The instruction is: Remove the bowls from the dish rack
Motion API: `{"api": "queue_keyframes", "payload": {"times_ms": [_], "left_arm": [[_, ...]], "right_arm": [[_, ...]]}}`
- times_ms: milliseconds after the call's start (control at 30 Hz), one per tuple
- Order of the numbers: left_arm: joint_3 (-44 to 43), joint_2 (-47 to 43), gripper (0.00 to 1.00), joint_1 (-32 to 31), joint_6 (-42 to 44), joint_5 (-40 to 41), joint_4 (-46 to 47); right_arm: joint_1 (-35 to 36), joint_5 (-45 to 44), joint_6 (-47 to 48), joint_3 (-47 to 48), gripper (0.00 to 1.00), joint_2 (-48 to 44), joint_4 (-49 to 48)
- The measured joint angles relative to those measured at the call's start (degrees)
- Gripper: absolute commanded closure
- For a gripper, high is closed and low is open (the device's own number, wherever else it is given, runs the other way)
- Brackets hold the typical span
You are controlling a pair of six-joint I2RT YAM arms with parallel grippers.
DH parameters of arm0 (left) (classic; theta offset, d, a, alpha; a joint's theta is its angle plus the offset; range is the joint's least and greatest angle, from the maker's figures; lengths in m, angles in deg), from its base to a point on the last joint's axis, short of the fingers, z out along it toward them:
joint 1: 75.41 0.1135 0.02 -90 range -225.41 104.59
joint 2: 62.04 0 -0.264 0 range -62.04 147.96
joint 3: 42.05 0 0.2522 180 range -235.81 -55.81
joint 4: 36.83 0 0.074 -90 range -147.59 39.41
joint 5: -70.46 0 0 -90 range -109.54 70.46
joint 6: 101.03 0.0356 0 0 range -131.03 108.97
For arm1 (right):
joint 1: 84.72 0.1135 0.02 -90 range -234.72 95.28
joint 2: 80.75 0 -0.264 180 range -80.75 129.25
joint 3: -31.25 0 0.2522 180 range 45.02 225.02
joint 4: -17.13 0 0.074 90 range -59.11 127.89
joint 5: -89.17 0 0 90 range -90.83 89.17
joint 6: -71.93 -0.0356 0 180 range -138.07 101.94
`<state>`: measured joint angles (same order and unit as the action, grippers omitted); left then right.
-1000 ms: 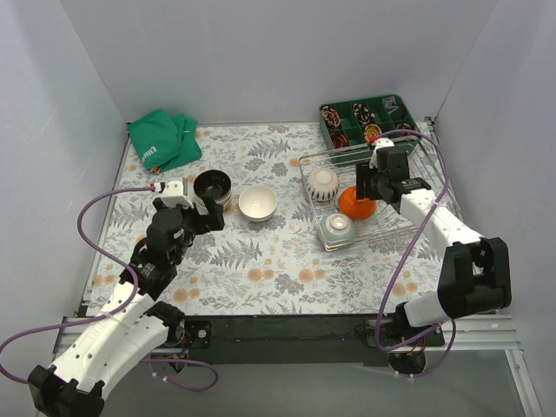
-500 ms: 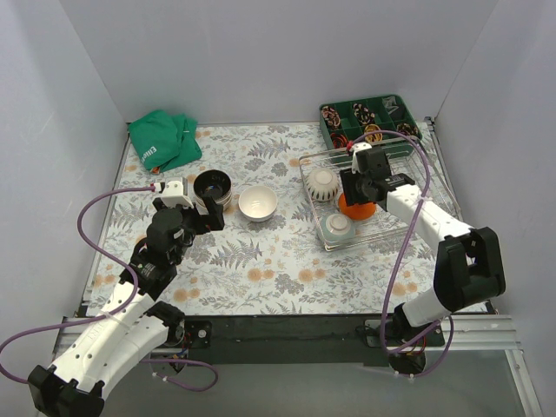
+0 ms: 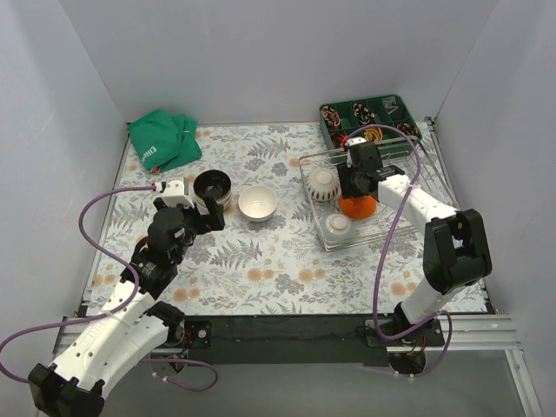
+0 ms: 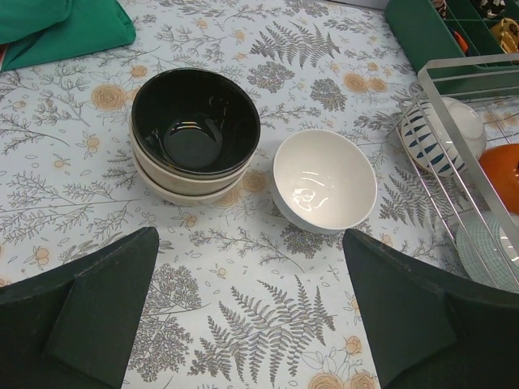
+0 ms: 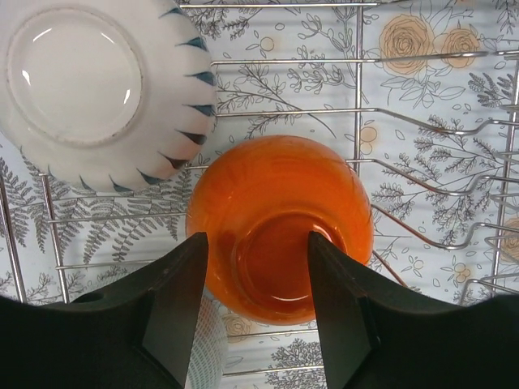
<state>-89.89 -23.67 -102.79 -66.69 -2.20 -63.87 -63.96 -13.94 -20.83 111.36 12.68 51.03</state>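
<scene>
The wire dish rack (image 3: 408, 228) holds a white ribbed bowl (image 3: 322, 183), an upturned orange bowl (image 3: 358, 206) and a pale green bowl (image 3: 336, 227). My right gripper (image 3: 354, 182) is open just above the orange bowl (image 5: 280, 227), its fingers either side of the bowl's foot ring, not closed on it. The ribbed bowl (image 5: 97, 89) lies beside it. On the table a dark-glazed bowl (image 3: 212, 185) is stacked in other bowls, with a white bowl (image 3: 258, 202) to its right. My left gripper (image 3: 207, 215) is open and empty, near the stack (image 4: 195, 134) and the white bowl (image 4: 324, 180).
A green compartment tray (image 3: 369, 119) with small items stands behind the rack. A folded green cloth (image 3: 163, 139) lies at the back left. Walls enclose the table on three sides.
My right gripper has moved slightly left and down over the orange bowl. The left arm has not moved.
</scene>
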Motion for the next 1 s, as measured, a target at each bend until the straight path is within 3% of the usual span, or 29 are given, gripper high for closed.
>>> {"api": "queue_keyframes", "payload": {"times_ms": [300,733,1000], "left_arm": [[0.00,0.44,0.02,0.00,0.22,0.00,0.02],[0.00,1.18,0.02,-0.02,0.35,-0.02,0.00],[0.00,1.36,0.02,-0.02,0.37,0.00,0.00]], "right_arm": [[0.83,-2.56,0.63,1.79,0.30,1.64,-0.50],[8.31,-9.94,4.00,0.83,0.23,0.92,0.72],[9.14,-13.66,8.00,0.63,0.11,2.93,1.16]]}}
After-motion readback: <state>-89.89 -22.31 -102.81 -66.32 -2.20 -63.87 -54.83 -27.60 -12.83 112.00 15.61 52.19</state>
